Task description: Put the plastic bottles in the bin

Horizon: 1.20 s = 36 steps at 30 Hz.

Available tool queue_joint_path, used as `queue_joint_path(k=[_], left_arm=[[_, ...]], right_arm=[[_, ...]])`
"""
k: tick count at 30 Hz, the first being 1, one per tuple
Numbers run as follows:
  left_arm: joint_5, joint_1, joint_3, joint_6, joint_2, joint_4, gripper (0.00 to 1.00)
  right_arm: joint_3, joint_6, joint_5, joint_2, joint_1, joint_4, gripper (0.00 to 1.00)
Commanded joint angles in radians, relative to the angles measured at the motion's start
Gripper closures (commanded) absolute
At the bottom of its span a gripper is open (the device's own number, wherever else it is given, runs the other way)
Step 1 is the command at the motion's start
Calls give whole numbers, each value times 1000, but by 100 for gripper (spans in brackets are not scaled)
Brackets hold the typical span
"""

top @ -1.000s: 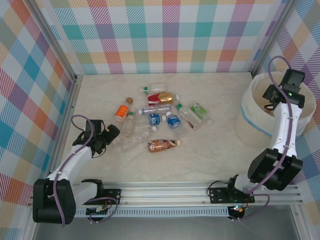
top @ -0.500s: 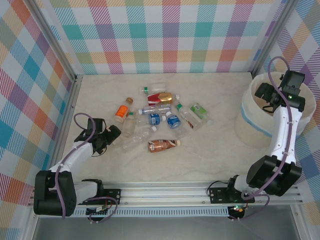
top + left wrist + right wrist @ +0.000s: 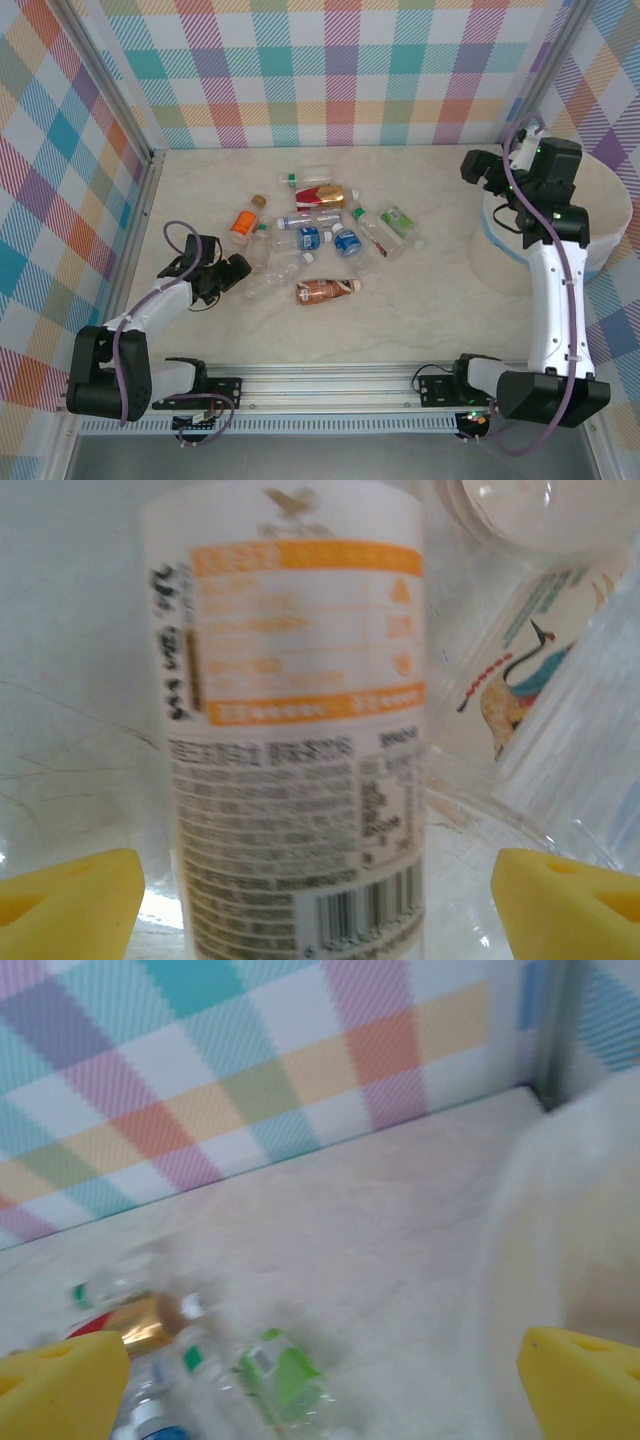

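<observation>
Since a second ago the right claw [image 3: 478,167] has lifted out of the bin [image 3: 505,265] and swung left. It hangs spread and empty beside the bin's rim, near the table's [image 3: 430,290] far right corner. Left claw [image 3: 236,270] has crept toward the bottles [image 3: 308,238] heaped mid-table, its pads [image 3: 70,900] spread either side of an orange-labelled bottle [image 3: 300,730], not gripping it.

Pale marbled table [image 3: 430,300], boxed on three sides by pastel plaid walls [image 3: 340,70]. Along its near edge you have a ribbed aluminium rail [image 3: 340,385]. Grey metal posts [image 3: 105,75] stand at the back corners.
</observation>
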State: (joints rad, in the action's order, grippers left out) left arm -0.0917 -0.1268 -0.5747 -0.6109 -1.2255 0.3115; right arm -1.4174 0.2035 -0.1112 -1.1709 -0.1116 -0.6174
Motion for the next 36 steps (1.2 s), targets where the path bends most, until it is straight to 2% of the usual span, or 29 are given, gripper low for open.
queue_joint_path(k=[1, 7, 14, 19, 22, 26, 30, 33, 36], left_arm=[[113, -24, -12, 30, -26, -20, 14], [115, -43, 25, 24, -72, -142, 26], [114, -48, -4, 56, -114, -125, 46], [190, -50, 1, 46, 8, -69, 53], [189, -52, -2, 27, 162, -43, 56], [123, -60, 2, -5, 368, -4, 59], [-51, -86, 14, -17, 462, -95, 60], [-217, -139, 22, -5, 462, -209, 63], [-328, -223, 17, 38, 427, -316, 65]], right_arm=[[36, 37, -109, 16, 86, 112, 0], [94, 75, -150, 21, 223, 216, 0], [179, 117, -117, 19, 331, 316, 0], [231, 155, -81, 17, 374, 357, 0], [257, 217, -58, 16, 383, 368, 0], [289, 285, -39, 20, 389, 375, 0], [311, 298, -56, 13, 390, 380, 0], [317, 319, -221, -15, 389, 420, 0], [311, 317, -421, -60, 397, 466, 0]])
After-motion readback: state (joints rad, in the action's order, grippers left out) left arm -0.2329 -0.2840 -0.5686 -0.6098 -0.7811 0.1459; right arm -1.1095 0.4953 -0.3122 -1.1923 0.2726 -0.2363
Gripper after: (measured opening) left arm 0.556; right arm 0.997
